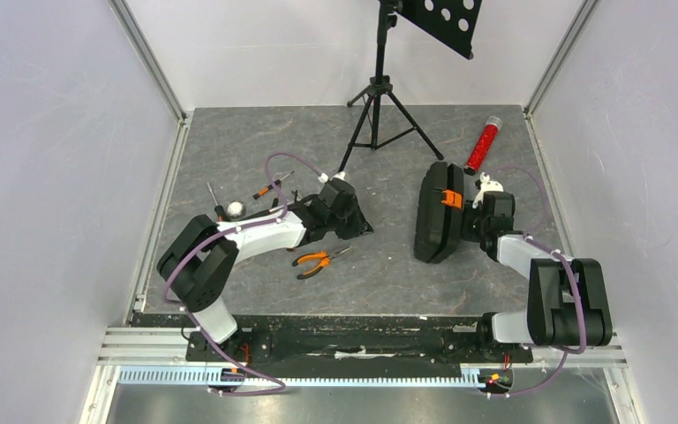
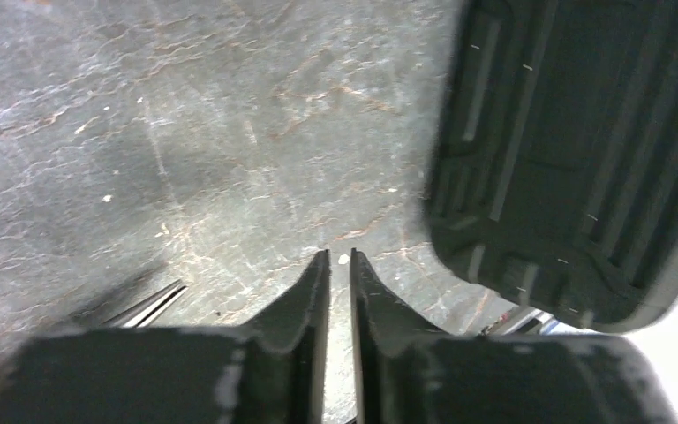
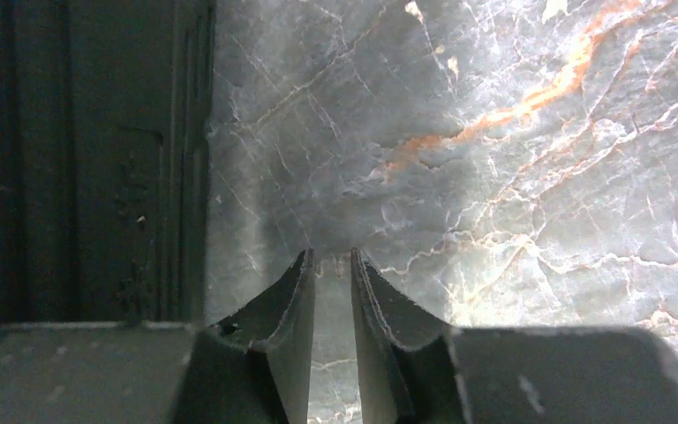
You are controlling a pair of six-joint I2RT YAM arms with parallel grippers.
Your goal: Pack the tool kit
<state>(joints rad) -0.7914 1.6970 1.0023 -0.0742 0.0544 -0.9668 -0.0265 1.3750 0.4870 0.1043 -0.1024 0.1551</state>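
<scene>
Your left claw [image 2: 340, 258] is all but closed, with only a slit between its fingers, and it grips nothing. It hangs low over the grey table [image 2: 185, 132], with the ribbed face of the tool kit case [image 2: 574, 150] off to its right and apart from it.

Your right claw [image 3: 328, 256] shows a narrow gap, slightly wider than the left's, and it too is empty. The case's dark edge fills the left of its wrist view. Whether that arm touches the case, you cannot tell from here.

From above, the case seems to stand up on its edge right of the table's middle, its orange latch [image 1: 451, 198] facing up. The pliers [image 1: 318, 259] lie on the table just in front of your left arm, and a screwdriver [image 1: 271, 187] lies beyond it.
</scene>
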